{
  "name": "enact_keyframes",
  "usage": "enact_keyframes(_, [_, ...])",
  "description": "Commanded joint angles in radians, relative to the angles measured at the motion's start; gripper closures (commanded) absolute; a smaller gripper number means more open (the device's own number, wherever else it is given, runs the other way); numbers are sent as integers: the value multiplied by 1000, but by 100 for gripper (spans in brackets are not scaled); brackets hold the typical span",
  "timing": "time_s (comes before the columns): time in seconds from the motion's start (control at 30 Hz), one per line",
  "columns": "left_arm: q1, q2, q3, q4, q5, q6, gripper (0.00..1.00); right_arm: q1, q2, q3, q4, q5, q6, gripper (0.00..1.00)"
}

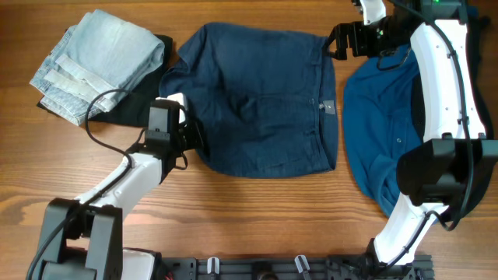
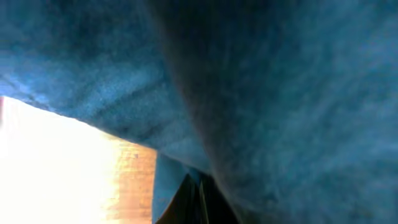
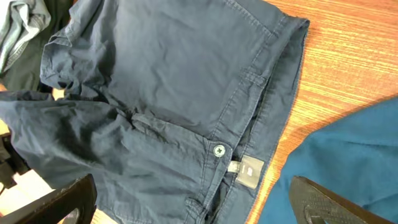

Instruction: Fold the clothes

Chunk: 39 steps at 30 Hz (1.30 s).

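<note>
**Navy shorts flat on the table, right claw wide open, left one buried in cloth**

Labels first: the only tag we can find is a small grey label [image 3: 249, 172] at the waistband of the navy shorts [image 1: 261, 101], just beside the button [image 3: 218, 150]. Whatever's printed on it is too small for us to read.

Tools: the right gripper [image 3: 193, 208] hangs over the waistband end of the shorts. Its fingers [image 3: 326, 199] are spread wide with nothing between them. The left gripper [image 1: 192, 134] is down at the shorts' left edge. Its wrist view is pretty much all blue fabric draped over the lens, with a bit of table [image 2: 134, 180] peeking out underneath. So we honestly can't tell if it's pinching the cloth or not.

Where stuff is: the shorts are spread out mid-table, waistband toward the right. The blue shirt [image 1: 381, 132] lies just beside them on the right, partly under the right arm. On the left, folded light jeans [image 1: 97, 58] sit on the black piece [image 1: 132, 109], which is right up against the shorts' left side.
</note>
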Motion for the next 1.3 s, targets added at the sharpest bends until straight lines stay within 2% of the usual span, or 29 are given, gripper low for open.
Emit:
enact_keyframes(0.0, [-2, -146, 141, -191, -85, -48, 96, 1, -31, 3, 3, -4, -2, 0])
enact_keyframes(0.03, [-2, -203, 193, -311, -142, -49, 96, 1, -31, 3, 3, -4, -3, 1])
enact_keyframes(0.07, [-2, -257, 242, -459, -212, -103, 96, 1, -31, 3, 3, -4, -3, 0])
enact_keyframes(0.17, [-2, -383, 311, -758, -289, -227, 96, 1, -31, 3, 6, -4, -3, 0])
enact_keyframes(0.23, [-2, -435, 311, -883, -301, -291, 96, 1, -31, 3, 6, -5, -2, 0])
enact_keyframes(0.3, [-2, -428, 311, -972, -302, -291, 96, 1, -31, 3, 6, -5, -2, 0])
enact_keyframes(0.33, [-2, -418, 311, -1000, -301, -291, 90, 1, -31, 3, 5, -5, -2, 0])
enact_keyframes(0.37, [-2, -410, 311, -1019, -301, -291, 62, 1, -31, 3, 3, -5, -2, 0])
enact_keyframes(0.4, [-2, -402, 311, -1035, -301, -291, 28, 1, -31, 3, 1, -5, -2, 0])
enact_keyframes(0.43, [-2, -401, 311, -1040, -301, -290, 10, 2, -31, 3, -6, -5, -1, 0])
enact_keyframes(0.47, [-2, -402, 311, -1019, -310, -275, 0, 1, -32, 3, -18, -1, 46, 1])
enact_keyframes(0.53, [-2, -403, 312, -964, -333, -250, 0, 0, -41, 3, -27, -1, 117, 2])
enact_keyframes(0.6, [-2, -403, 320, -869, -330, -167, 0, 0, -114, 3, -40, 73, 185, 2])
enact_keyframes(0.7, [-2, -403, 339, -769, -204, 28, 0, 0, -267, 3, -145, 220, 283, 0])
enact_keyframes(0.73, [-2, -403, 339, -779, -188, 51, 0, 0, -323, 2, -225, 233, 294, 0])
enact_keyframes(0.8, [-2, -403, 339, -835, -188, 10, 0, 6, -386, -10, -320, 227, 285, 1])
enact_keyframes(0.93, [-2, -404, 339, -1004, -189, -209, 0, 68, -632, -347, -298, 203, 320, 0])
enact_keyframes(1.03, [-2, -404, 339, -1075, -205, -269, 0, 104, -741, -667, -170, 201, 378, 0])
enact_keyframes(1.13, [-2, -403, 338, -1081, -263, -268, 0, 175, -771, -1009, 116, 146, 397, 0])
enact_keyframes(1.27, [-2, -356, 330, -1064, -336, -268, 6, 248, -766, -1287, 453, 126, 367, 1])
